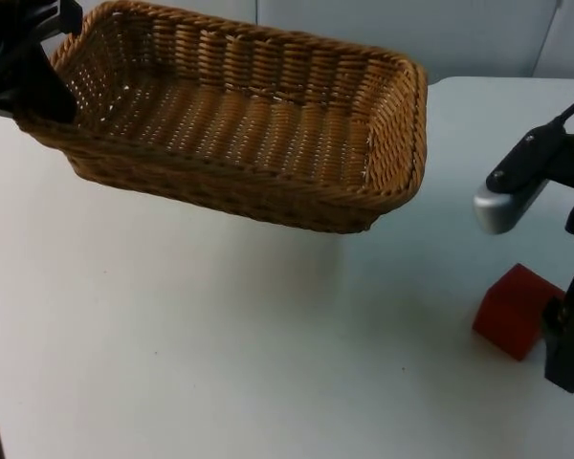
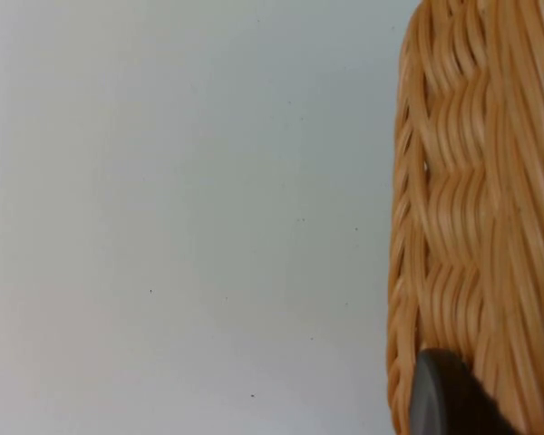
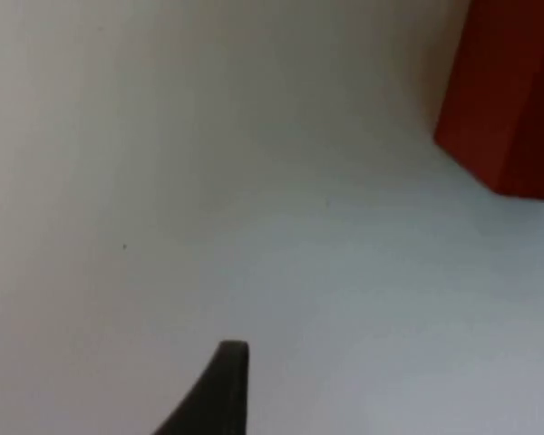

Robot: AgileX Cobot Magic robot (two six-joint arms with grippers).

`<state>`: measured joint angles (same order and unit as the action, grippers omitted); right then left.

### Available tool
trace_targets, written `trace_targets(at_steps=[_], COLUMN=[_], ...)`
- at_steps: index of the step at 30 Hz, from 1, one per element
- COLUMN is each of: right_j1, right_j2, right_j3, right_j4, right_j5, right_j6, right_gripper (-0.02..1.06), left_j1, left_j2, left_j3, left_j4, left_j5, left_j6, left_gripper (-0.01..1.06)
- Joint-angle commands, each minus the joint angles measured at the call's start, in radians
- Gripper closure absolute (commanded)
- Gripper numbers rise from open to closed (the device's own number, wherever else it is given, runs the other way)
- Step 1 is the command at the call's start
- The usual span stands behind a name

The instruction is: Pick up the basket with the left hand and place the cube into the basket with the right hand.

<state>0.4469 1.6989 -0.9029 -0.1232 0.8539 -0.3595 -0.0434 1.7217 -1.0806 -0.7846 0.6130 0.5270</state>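
1. Above the bench point(image 1: 220, 363), my left end effector point(image 1: 33, 81) is clamped on the basket point(image 1: 239, 124), lifted and tilted.
2. Beside the red cube point(image 1: 513, 309), my right end effector point(image 1: 566, 344) waits low; fingers open, cube ungrasped.

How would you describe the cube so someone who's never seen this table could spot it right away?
Start at the white table and look to its right side, away from the big wicker basket that the left gripper holds up. There, beside the right gripper, sits the cube: small, solid red and sharp-edged, unlike anything else there.
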Motion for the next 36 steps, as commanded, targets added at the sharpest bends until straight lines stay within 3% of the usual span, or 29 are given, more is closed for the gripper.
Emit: trace_targets(at_steps=[1,8,22,24,26,27,28,29,31,36], right_j1=[0.004,-0.008,-0.028,-0.028,-0.039,-0.039,-0.06,-0.077,-0.114,-0.191], right_j2=[0.003,0.008,0.171,0.183,0.191,0.191,0.191,0.186,0.164,0.084], right_j3=[-0.008,-0.008,-0.008,-0.008,-0.008,-0.008,-0.008,-0.008,-0.024,-0.134], right_j4=[-0.014,0.0,-0.005,-0.003,-0.022,-0.022,-0.052,-0.086,-0.159,-0.261], right_j5=[-0.053,-0.295,-0.367,-0.374,-0.383,-0.383,-0.398,-0.408,-0.402,-0.327], right_j6=[-0.007,-0.004,0.022,0.033,0.086,0.086,0.159,0.219,0.331,0.41], right_gripper=[-0.01,-0.01,0.02,0.16,0.5,0.5,0.82,1.03,1.04,1.04], left_j1=[0.001,0.001,0.001,0.001,0.001,0.001,0.001,0.001,0.001,0.001], left_j2=[-0.015,-0.015,-0.015,-0.015,-0.015,-0.015,-0.015,-0.015,-0.015,-0.015], left_j3=[-0.001,-0.001,-0.001,-0.001,-0.001,-0.001,-0.001,-0.001,-0.001,-0.001], left_j4=[-0.04,-0.04,-0.04,-0.04,-0.04,-0.04,-0.04,-0.04,-0.04,-0.04], left_j5=[-0.008,-0.008,-0.01,-0.01,-0.01,-0.01,-0.01,-0.01,-0.012,-0.012], left_j6=[-0.003,-0.003,-0.003,-0.003,-0.003,-0.003,-0.003,-0.003,-0.003,-0.003], left_gripper=[1.05,1.05,1.05,1.05,1.05,1.05,1.05,1.05,1.05,1.05])
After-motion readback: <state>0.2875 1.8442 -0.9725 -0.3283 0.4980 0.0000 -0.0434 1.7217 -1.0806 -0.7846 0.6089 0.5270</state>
